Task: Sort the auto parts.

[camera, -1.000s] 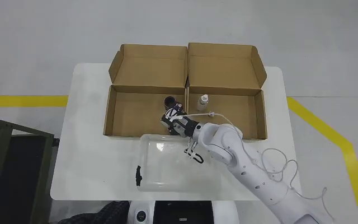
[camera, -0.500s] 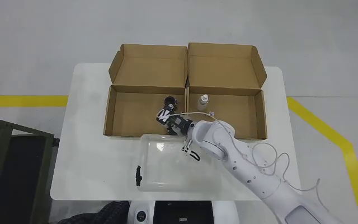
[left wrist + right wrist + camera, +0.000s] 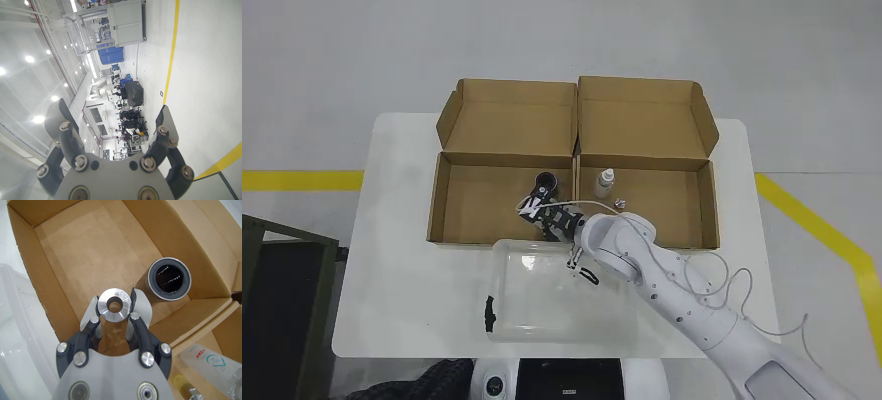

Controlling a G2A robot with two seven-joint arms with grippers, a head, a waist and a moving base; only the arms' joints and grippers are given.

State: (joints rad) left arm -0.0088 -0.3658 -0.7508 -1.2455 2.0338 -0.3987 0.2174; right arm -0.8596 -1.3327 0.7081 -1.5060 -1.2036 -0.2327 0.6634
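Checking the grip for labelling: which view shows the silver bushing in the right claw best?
Right wrist view: the silver bushing sits end-on, clamped in the right claw, bore visible, over a cardboard box. Top view gives the claw above that box, with the bushing too small to tell. Left wrist view faces the room.

Large, bright industrial hall, most likely a robotics lab or factory test floor. Told by the pale glossy floor (image 3: 204,75) marked with yellow lines (image 3: 171,56), a high ceiling with rows of round lamps (image 3: 30,59) and a red pipe (image 3: 55,56), a glazed aluminium-frame enclosure (image 3: 113,22), blue cabinets (image 3: 111,55), and crowded workbenches with office chairs (image 3: 132,123) farther back.
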